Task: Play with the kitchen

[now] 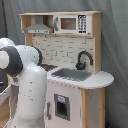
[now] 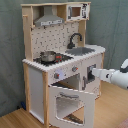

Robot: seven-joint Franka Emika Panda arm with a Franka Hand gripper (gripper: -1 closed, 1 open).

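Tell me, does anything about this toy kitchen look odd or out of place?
Only one thing: the oven door hangs open, swung sideways and outward in the second exterior view. The pot sits upright on the stove, the faucet and sink look normal, and nothing appears spilled or broken.

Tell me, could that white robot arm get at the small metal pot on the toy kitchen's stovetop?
Probably yes. The white robot arm hangs low beside the lower cabinet front, apart from the small metal pot. Nothing stands over the pot; the open oven door swings out sideways below it.
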